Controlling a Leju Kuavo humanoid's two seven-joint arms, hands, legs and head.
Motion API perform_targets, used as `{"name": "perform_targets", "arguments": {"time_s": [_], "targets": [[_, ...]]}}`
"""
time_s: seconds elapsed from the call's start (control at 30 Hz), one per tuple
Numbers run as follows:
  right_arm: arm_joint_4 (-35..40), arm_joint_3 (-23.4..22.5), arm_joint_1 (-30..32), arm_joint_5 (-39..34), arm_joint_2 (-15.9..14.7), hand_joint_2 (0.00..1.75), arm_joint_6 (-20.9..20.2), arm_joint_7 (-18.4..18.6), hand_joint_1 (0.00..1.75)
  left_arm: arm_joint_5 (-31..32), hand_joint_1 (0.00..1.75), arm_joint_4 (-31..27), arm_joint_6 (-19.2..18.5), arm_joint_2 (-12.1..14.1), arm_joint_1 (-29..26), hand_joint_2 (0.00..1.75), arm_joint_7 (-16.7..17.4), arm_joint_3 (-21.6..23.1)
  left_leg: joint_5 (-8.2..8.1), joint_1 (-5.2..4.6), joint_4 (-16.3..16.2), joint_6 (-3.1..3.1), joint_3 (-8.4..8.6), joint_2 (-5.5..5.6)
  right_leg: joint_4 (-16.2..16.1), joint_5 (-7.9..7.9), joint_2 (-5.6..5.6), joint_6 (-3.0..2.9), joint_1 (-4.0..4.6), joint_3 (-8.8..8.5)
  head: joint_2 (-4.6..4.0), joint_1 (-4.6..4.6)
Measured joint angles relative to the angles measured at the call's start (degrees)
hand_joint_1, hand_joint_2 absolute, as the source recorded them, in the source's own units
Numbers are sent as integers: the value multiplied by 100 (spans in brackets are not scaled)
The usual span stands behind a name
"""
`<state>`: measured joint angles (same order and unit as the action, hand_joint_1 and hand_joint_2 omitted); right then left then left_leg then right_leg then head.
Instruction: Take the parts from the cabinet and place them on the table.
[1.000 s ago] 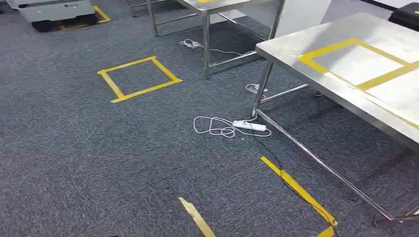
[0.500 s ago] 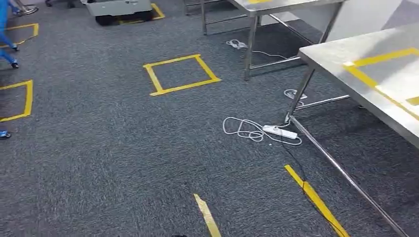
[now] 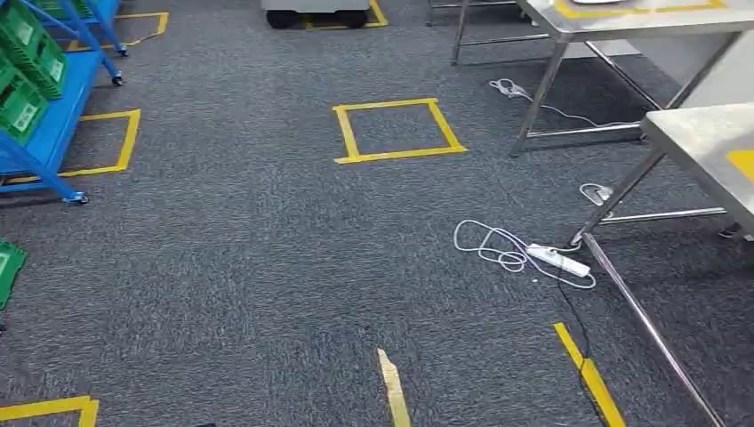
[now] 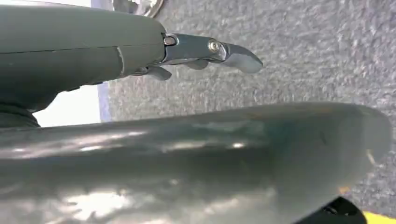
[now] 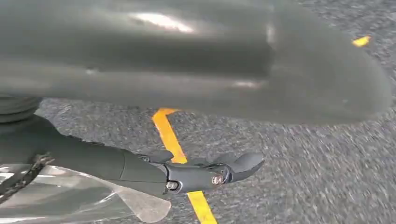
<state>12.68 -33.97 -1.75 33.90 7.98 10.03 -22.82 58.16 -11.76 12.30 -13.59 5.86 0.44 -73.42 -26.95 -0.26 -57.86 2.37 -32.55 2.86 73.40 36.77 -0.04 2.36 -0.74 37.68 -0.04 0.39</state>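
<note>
Bins [image 3: 27,53] of green plastic sit on the blue cabinet [image 3: 55,133] at the left edge of your head view, cut off by the frame. Whether they hold parts, you cannot tell from here. The steel tabletop [image 3: 702,142] is across the carpet on the right, also cut off, with a white power strip [image 3: 557,260] on the floor by its leg.

Both arms hang over the carpet, well apart from cabinet and tabletop. The left robot hand [image 4: 187,140] is released: one finger [image 4: 210,49] stretches out straight with nothing in it, behind the blurred thumb. The right robot hand [image 5: 187,93] also shows a straight finger [image 5: 210,176], above a strip of yellow tape [image 5: 173,140]. Something clear, perhaps plastic film [image 5: 93,205], lies by its palm, so you cannot tell whether it grasps anything.
</note>
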Motion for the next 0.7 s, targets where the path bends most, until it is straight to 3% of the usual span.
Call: {"name": "perform_targets", "arguments": {"time_s": [0.07, 0.1, 0.13, 0.23, 0.27, 0.3, 0.33, 0.37, 0.43, 0.47, 0.53, 0.6, 0.63, 0.67, 0.7], "targets": [[0, 0, -11, 2, 0, 0, 7, 0, 0, 9, 0, 0, -48, 13, -1, 0, -20, 0, -10, 13, -11, -20, 24, 157, -910, -561, 100, 6, -36, -380, 0, -2], [0, 0, -9, 2, 0, 0, 11, 0, 0, 15, 0, 2, -54, 17, 2, 0, -28, 0, -25, 16, -30, -54, 14, 226, -1377, -739, 411, 17, -85, -575, 0, 7], [-7, 2, -4, 4, 0, 0, 11, 0, 0, 15, 0, 2, -63, 26, 17, 0, -33, 0, -52, -24, -99, -99, -24, 296, -1534, -658, 596, 2, -104, -649, 0, 7], [-7, 0, -10, 7, 0, 0, 20, 4, 0, 13, 0, 2, -63, 37, -17, 0, -33, 0, 16, 37, -75, -210, -95, 497, -1501, -654, 413, -108, -49, -687, 0, -9], [-7, -4, -12, 7, 2, 0, 29, 2, 0, 13, 0, 0, -52, 48, -22, 0, -33, 0, 0, 38, -96, -231, -113, 524, -1549, -685, 333, -159, -82, -702, 0, -7], [-7, -7, -23, 13, 0, 0, 31, -2, 0, 11, 0, 2, -41, 48, -32, 0, -31, 0, -79, 18, -186, -248, -138, 196, -1567, -699, 261, -185, -77, -724, 0, -22], [-7, -7, -20, 15, 0, 0, 31, -9, 0, 4, 0, 2, 9, 46, -21, 0, -17, 0, -260, 11, -447, -278, -254, -56, -1577, -685, 186, -231, -61, -738, 0, -81], [-7, -7, -11, 13, 0, 0, 31, -11, 0, 4, 0, 2, 20, 44, -1, 0, -17, 0, -467, 18, -828, -303, -434, -157, -1576, -674, 100, -250, -46, -742, 0, -90], [-7, -11, 4, 4, 0, 0, 122, 30, 0, 0, 0, 2, -20, 44, 16, 0, -52, 0, -837, 35, -1735, -334, -859, -232, -1575, -646, -78, -278, -19, -753, 0, -79], [-7, -15, -5, 2, 0, 0, 207, 55, 0, -2, 0, 2, -35, 46, 5, 0, -67, 0, -839, 41, -1871, -337, -917, -241, -1574, -639, -126, -280, -12, -756, 0, -83], [-7, -33, -28, -33, 0, 0, 319, 81, 0, -4, 0, 2, -70, 48, -32, 0, -105, -2, -497, 47, -1455, -315, -683, -245, -1574, -628, -182, -278, -4, -776, 0, -83], [-7, -52, -43, -57, 0, 0, 367, 127, 0, 2, 0, 2, -137, 50, -35, 0, -233, -2, 6, 39, -417, -254, -133, -264, -1575, -606, -195, -257, 0, -828, 0, -83], [-7, -55, -42, -85, 2, 0, 394, 171, 0, 17, 0, 2, -173, 52, -30, 0, -317, -2, -112, 15, -174, -218, 15, -317, -1598, -596, -208, -245, -5, -818, 0, -76], [-7, -74, -53, -114, 4, 0, 457, 245, 0, 46, 0, 2, -205, 46, -21, 0, -411, 0, -92, -20, -82, -193, 35, -334, -1563, -579, -210, -211, 30, -829, 0, -85], [-7, -101, -56, -116, 4, 0, 556, 342, 0, 68, 0, 2, -212, 37, -22, 0, -461, 7, -107, -29, -102, -179, 15, -326, -1578, -599, -217, -170, 13, -796, 0, -83]]}}
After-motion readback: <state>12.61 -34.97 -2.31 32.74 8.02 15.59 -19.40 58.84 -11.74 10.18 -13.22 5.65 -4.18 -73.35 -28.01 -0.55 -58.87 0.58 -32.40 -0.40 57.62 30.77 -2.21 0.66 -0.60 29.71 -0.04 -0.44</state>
